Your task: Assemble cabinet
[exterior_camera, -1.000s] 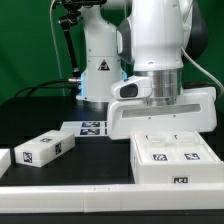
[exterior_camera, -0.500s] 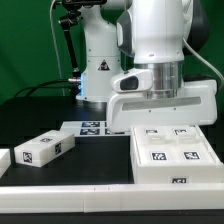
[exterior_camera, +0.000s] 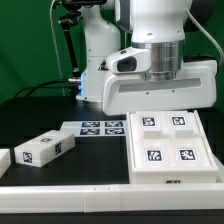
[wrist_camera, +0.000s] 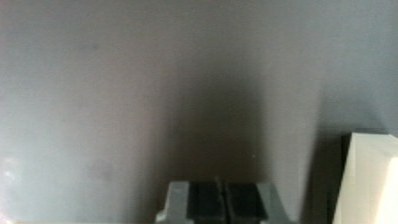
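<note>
Pushes up the far edge of the cabinet [exterior_camera: 170,150], tilted up from the bench [exterior_camera: 40,110] at the exterior view's right; likely needs to keep rising to tip it further. Carries nothing in the gripper [wrist_camera: 214,200], seemingly pinched narrow in the blurred wrist view.

The exterior view is bright and fairly sharp: the large white plastic tagged box [exterior_camera: 168,150] stands out, its black tags clear, against the dark matte counter [exterior_camera: 40,112], casting little shadow. The wrist view is dim, grey and soft, with a blurred dark band through it.
</note>
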Controlling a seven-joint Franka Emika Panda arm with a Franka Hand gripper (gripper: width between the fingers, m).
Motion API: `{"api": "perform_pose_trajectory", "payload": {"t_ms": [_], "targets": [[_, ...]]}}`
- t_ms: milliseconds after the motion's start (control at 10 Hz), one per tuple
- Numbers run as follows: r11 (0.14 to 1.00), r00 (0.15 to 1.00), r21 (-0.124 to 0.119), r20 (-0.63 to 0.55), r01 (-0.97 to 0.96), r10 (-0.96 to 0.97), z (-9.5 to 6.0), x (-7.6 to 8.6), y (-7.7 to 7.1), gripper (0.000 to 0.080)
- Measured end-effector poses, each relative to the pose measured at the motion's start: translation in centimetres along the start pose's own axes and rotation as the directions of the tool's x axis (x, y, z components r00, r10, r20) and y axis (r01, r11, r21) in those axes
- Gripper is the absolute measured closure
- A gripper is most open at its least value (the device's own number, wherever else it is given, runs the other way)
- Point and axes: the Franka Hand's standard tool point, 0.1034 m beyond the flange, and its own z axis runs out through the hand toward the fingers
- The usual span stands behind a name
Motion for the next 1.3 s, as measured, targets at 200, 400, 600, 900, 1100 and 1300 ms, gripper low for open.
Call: {"api": "perform_pose_trajectory", "payload": {"t_ms": [200,400,600,900,1100,1300], "targets": [[1.0,1.0,0.0,0.002,0.0,0.0,0.1,-0.1,0.0,0.0797],[1.0,1.0,0.0,0.002,0.002,-0.002,0.3,-0.1,0.0,0.0797],[1.0,0.999,0.001,0.035,0.022,-0.022,-1.2,0.3,0.6,0.0797],[1.0,0.996,0.003,0.089,0.025,-0.026,-3.1,0.9,1.0,0.0797],[0.999,0.992,0.006,0.12,0.033,-0.034,-3.7,1.1,1.0,0.0797],[0.999,0.992,0.006,0.122,0.034,-0.034,-3.6,1.0,1.0,0.0797]]}}
